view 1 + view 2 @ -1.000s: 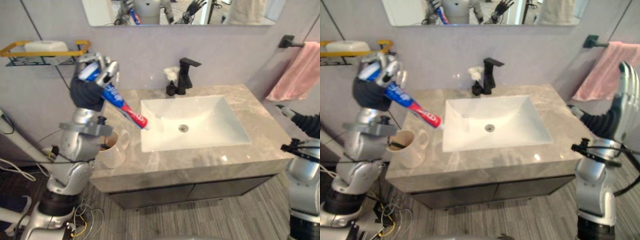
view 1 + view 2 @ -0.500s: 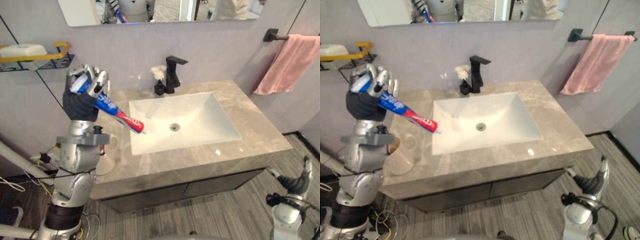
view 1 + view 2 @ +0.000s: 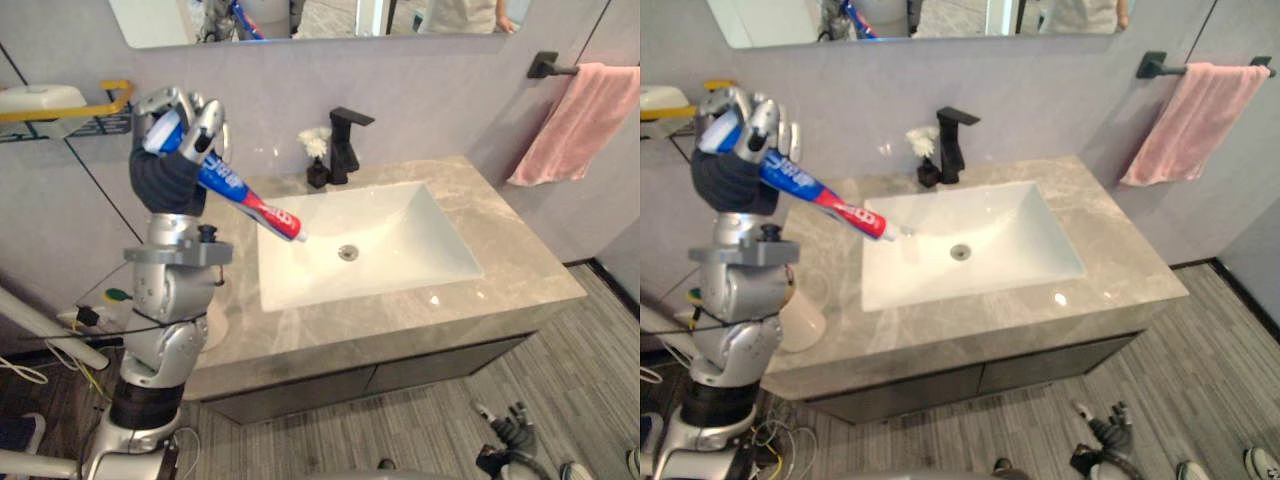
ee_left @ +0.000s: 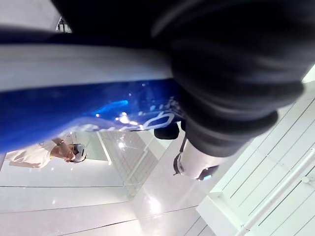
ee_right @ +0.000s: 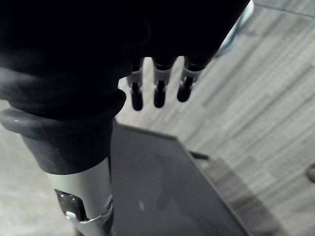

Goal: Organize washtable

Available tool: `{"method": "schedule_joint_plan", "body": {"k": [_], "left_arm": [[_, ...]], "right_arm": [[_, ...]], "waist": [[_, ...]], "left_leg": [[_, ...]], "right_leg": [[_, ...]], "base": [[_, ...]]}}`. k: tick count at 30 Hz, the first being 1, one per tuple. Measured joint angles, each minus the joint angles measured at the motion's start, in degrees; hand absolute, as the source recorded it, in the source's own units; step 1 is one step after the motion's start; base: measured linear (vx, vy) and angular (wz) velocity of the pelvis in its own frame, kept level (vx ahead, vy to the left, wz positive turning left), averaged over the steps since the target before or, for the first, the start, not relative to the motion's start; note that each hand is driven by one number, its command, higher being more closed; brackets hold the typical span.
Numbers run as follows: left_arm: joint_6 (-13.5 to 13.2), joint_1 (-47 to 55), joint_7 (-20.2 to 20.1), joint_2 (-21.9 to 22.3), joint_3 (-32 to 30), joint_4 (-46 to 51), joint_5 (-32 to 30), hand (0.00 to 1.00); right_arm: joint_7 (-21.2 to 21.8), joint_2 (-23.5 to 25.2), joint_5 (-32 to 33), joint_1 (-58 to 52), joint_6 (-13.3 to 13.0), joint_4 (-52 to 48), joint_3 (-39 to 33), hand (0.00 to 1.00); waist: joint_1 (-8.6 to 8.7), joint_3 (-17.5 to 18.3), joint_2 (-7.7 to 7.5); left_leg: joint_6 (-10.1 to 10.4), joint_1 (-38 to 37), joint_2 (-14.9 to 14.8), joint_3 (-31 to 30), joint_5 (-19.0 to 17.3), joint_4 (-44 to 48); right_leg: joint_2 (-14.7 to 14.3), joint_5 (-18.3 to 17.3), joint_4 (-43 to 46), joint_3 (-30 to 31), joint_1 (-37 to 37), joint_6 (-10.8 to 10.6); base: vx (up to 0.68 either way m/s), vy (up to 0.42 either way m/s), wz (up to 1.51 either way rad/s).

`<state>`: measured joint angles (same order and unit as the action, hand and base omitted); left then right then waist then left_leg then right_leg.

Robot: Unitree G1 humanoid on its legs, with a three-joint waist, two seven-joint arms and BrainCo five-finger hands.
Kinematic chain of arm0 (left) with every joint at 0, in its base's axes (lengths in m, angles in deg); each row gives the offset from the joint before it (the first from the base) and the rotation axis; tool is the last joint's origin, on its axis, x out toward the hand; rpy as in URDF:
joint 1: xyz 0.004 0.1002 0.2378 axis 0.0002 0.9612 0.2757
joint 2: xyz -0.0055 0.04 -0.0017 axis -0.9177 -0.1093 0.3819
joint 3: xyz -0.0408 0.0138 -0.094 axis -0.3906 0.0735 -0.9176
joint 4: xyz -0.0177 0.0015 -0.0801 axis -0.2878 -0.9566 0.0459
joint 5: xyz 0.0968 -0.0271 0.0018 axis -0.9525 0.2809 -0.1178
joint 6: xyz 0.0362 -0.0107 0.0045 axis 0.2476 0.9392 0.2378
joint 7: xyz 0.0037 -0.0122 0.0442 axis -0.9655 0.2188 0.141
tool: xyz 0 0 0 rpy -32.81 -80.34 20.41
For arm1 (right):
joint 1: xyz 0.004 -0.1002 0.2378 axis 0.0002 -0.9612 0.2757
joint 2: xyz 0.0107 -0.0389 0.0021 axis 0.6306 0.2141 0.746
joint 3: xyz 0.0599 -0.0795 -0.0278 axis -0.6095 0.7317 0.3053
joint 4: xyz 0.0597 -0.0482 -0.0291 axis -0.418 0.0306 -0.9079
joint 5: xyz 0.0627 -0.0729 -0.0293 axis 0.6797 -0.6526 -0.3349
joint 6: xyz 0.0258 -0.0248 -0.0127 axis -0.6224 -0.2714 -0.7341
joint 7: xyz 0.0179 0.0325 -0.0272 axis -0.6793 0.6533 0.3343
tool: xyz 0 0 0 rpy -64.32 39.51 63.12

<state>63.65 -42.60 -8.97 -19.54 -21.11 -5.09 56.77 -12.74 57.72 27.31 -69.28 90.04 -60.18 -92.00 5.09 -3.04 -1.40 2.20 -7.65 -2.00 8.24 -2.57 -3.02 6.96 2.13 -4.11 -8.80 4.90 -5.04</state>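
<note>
A blue, white and red toothpaste tube [image 3: 240, 195] is held up in the air over the left part of the grey stone washtable [image 3: 500, 270]. My left hand [image 3: 170, 150] is shut on its blue end, and its red cap end slants down over the left rim of the white sink [image 3: 380, 240]. In the left wrist view the blue tube [image 4: 74, 108] lies across the hand. A cream mug [image 3: 800, 315] stands on the counter's left end, partly hidden behind my left arm. My right hand [image 3: 1105, 430] hangs low by the floor, its fingers [image 5: 156, 88] relaxed and holding nothing.
A black faucet [image 3: 345, 145] stands behind the sink with a small white-topped black item [image 3: 318, 150] beside it. A pink towel [image 3: 575, 125] hangs on the right wall. A yellow-railed shelf [image 3: 110, 95] with white soap [image 3: 40, 97] is on the left wall.
My left hand has lifted the tube a little and its cap end now reaches over the sink's left rim. My right hand has dropped lower toward the floor.
</note>
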Motion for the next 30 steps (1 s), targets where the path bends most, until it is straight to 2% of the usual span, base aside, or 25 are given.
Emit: {"method": "schedule_joint_plan", "body": {"k": [6,13,17,24,30], "left_arm": [[-0.49,-0.06,0.10,-0.64,-0.17,-3.05,-3.00,1.00],[-0.79,0.85,0.09,-0.65,-3.91,-3.01,-7.81,1.00],[-0.85,4.35,0.06,-0.65,-5.68,-2.93,-9.62,1.00],[-0.72,7.46,-0.07,-0.71,-7.07,-2.76,-12.99,1.00],[-0.56,10.24,-0.11,-0.71,-7.33,-2.44,-17.60,1.00]], "right_arm": [[4.38,-0.76,-0.01,0.52,0.10,9.90,3.63,0.00],[6.17,-2.75,-0.04,1.62,-0.04,16.06,5.89,0.00],[6.84,-3.08,-0.10,1.86,-1.32,18.01,6.26,0.00],[6.96,-3.33,-1.29,1.13,-1.61,19.84,8.26,0.00],[7.19,-3.56,-2.52,1.13,-1.81,20.58,9.34,0.00]], "waist": [[-1.71,0.06,0.17],[-2.88,0.10,0.17],[-3.00,0.29,0.37],[-3.94,0.84,-0.63],[-4.46,0.90,-0.78]], "left_leg": [[-0.04,-0.01,0.21,-0.91,-0.02,0.17],[-0.06,0.49,0.58,-3.38,0.02,1.07],[-0.05,0.86,0.91,-4.18,0.03,1.04],[-0.09,0.92,1.07,-5.17,0.06,1.42],[-0.09,1.07,1.08,-5.81,0.05,1.54]], "right_leg": [[0.27,-0.01,-0.18,-0.80,0.90,0.00],[0.74,-0.25,-0.17,-3.21,1.90,-0.15],[1.08,-0.36,-0.12,-3.99,1.88,-0.22],[1.22,-0.38,-0.09,-5.02,2.80,-0.22],[1.24,-0.72,0.04,-5.47,2.99,-0.22]], "base": [[-0.02,-0.013,0.07],[-0.04,-0.021,0.18],[-0.05,-0.011,0.12],[-0.01,-0.008,0.07],[-0.02,-0.013,0.05]]}}
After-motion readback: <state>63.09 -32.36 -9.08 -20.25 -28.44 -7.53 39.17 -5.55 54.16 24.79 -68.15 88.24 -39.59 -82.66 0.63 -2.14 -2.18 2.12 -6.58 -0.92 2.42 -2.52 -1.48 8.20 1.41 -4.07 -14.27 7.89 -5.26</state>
